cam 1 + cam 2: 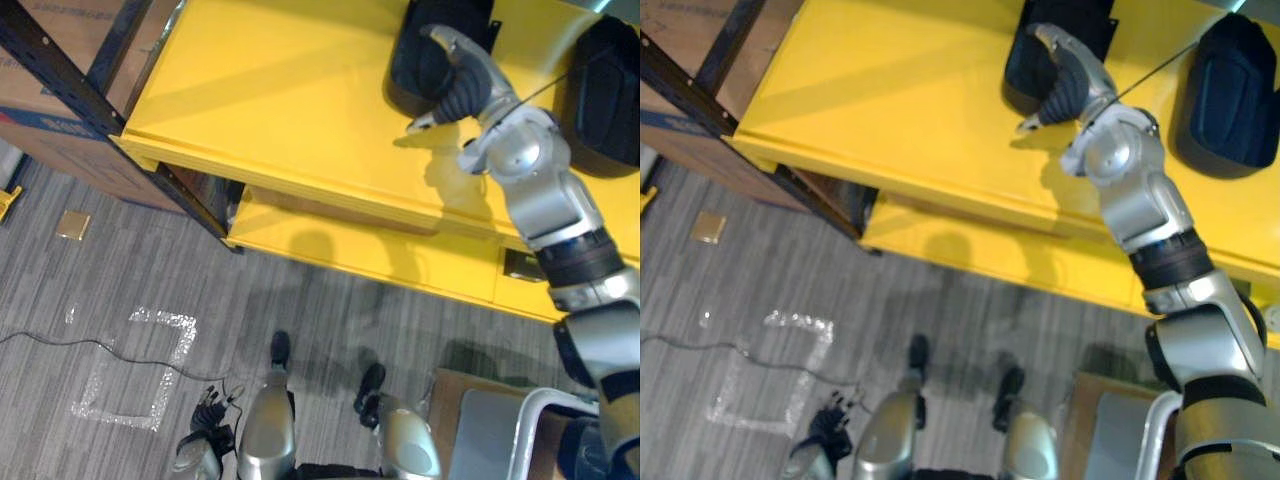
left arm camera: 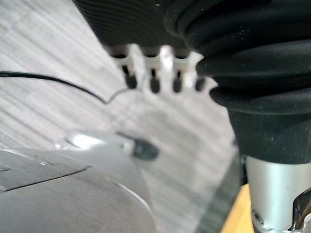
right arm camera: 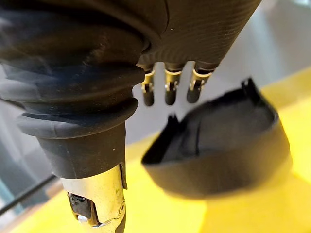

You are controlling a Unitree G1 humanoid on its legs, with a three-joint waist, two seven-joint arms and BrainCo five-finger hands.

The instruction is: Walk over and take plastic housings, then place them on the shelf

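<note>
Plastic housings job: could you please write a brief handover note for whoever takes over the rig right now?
Right hand: open and empty, over the first plastic housing, fingers apart from it.
Left hand: open and empty, hanging low above the floor.
Both housings lie on the yellow shelf top, with the second housing further right.
I cannot tell if these are already placed or yet to be picked up. Check that before going on.
</note>
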